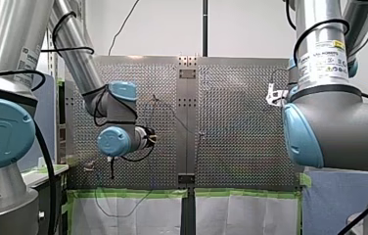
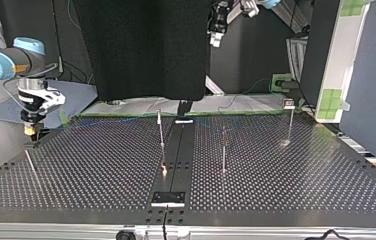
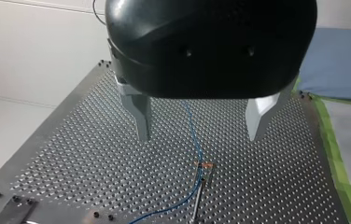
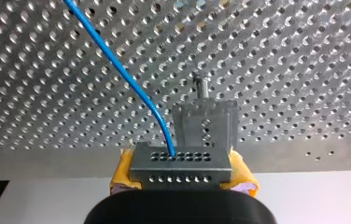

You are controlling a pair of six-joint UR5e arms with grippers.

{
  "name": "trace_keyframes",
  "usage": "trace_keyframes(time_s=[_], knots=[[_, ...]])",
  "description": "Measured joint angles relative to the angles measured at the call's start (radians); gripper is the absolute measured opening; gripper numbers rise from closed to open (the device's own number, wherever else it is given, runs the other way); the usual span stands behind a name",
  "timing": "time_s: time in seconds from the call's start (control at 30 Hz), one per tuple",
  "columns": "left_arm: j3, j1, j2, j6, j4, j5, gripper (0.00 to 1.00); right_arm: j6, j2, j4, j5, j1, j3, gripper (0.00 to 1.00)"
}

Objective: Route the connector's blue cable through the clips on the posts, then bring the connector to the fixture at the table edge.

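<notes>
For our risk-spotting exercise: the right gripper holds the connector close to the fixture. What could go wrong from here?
1. The connector in my right gripper looks slightly off-line with the fixture; it may catch on a wall.
2. Pulling further could tug the blue cable out of the post clip.
3. My left gripper is open and holds nothing, so nothing steadies the cable.

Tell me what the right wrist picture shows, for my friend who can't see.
My right gripper, with yellow pads, clamps a grey connector. A blue cable runs from it across the holey table, and a metal fixture stands just ahead, by the table's edge.
</notes>
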Motion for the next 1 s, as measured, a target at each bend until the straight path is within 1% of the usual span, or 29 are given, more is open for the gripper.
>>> trace_keyframes(time_s=[0.2, 0.3, 0.47, 0.6, 0.73, 0.83, 0.93, 1.0], knots=[[0.013, 0.001, 0.0, 0.004, -0.032, -0.011, 1.0, -0.044, 0.001, 0.003, -0.054, -0.016, -0.015, 0.0], [0.014, 0.001, 0.0, 0.005, -0.038, -0.017, 1.0, -0.058, 0.001, 0.003, -0.082, -0.021, -0.02, 0.0], [0.015, 0.002, 0.0, 0.006, -0.05, -0.019, 1.0, -0.073, 0.003, 0.012, -0.121, -0.034, -0.031, 0.0], [0.016, 0.002, 0.0, 0.006, -0.056, -0.019, 1.0, -0.101, 0.005, 0.038, -0.158, -0.049, -0.047, 0.0], [0.018, 0.002, 0.0, 0.011, -0.061, -0.019, 1.0, -0.117, 0.007, 0.048, -0.193, -0.064, -0.058, 0.0], [0.018, 0.002, 0.0, 0.015, -0.065, -0.019, 1.0, -0.128, 0.01, 0.049, -0.208, -0.075, -0.064, 0.0], [0.018, 0.003, 0.0, 0.016, -0.067, -0.019, 1.0, -0.138, 0.016, 0.05, -0.213, -0.084, -0.071, 0.0], [0.019, 0.004, 0.0, 0.016, -0.068, -0.02, 1.0, -0.148, 0.027, 0.053, -0.215, -0.088, -0.08, 0.0]])
